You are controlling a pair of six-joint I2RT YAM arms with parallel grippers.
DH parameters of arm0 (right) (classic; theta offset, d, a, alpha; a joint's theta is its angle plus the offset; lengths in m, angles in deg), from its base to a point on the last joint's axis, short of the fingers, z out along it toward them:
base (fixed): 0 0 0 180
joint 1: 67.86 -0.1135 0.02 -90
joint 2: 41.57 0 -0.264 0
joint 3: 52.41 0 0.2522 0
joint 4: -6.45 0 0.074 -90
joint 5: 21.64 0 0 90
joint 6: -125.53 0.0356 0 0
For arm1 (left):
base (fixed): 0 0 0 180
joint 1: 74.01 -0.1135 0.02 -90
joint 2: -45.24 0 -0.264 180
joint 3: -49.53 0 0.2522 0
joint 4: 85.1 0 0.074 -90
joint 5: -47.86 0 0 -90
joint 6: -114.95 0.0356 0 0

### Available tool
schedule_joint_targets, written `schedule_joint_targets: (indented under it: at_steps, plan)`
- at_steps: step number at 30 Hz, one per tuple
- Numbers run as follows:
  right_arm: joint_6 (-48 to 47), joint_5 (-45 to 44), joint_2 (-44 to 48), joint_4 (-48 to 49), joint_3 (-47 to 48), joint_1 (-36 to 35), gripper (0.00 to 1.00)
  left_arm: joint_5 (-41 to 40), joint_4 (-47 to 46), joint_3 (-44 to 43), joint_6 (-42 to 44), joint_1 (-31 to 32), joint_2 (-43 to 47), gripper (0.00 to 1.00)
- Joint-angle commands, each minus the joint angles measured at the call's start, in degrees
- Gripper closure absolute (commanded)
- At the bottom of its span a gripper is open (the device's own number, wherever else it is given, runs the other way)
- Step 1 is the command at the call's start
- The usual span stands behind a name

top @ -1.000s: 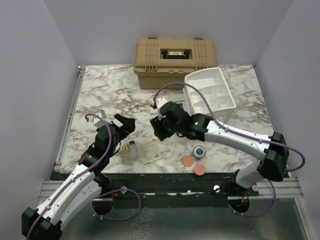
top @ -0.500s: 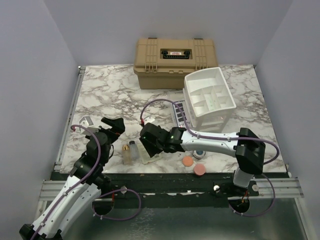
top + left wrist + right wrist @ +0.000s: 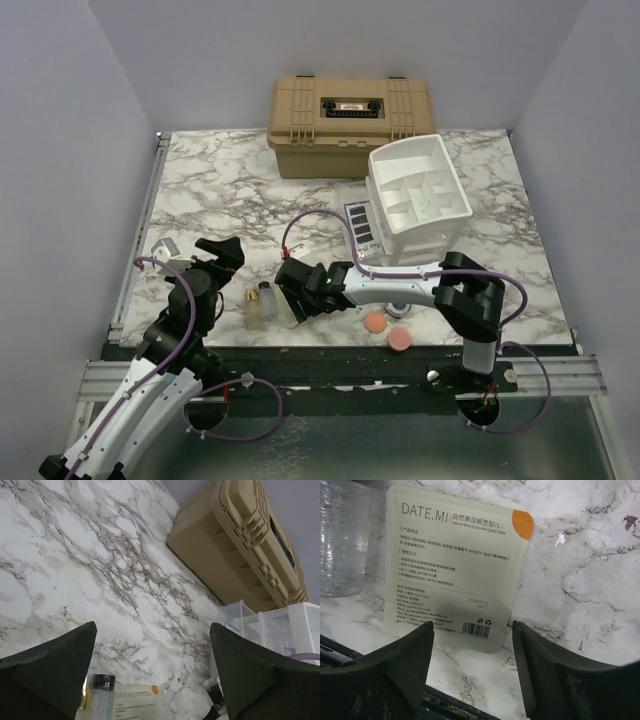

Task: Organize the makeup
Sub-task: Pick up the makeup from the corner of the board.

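Pale-green sachet lies flat on the marble table, close to the front edge, with a clear bottle just beside it. The right gripper hangs low over the sachet's barcode end, fingers apart and holding nothing. Whether the tips touch the marble I cannot tell from this angle. The left gripper is also wide apart and empty, off to the left above bare marble.

The step in hand looks like picking up the sachet for the organizer. A flat packet gives the fingers nothing to close on from straight above. A better approach would be to press one tip on it and slide it toward the front edge until a strip overhangs, then pinch that strip. Failing that, tilt the wrist so one finger scrapes under the lower edge. Steer away from the bottle, which looks easy to set rolling. Close slowly, since a thin sachet may slip out, and lift only a little at first to check that it comes up.
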Motion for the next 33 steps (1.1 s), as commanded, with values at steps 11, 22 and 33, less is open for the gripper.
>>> schedule_joint_targets:
  at_steps: [11,22,33]
  plan:
    - [1.0,1.2,-4.3,3.5,-4.3,0.1,0.37,-2.2,1.2,0.6,-1.0,-0.4,1.0,0.03]
    - [0.9,-2.5,-3.7,3.5,-6.3,0.1,0.87,-1.9,1.8,0.6,-1.8,-0.3,1.6,0.03]
    - [-0.3,-3.4,1.0,5.7,-8.0,0.1,0.99,1.9,1.0,0.0,-1.0,-0.4,-2.3,0.03]
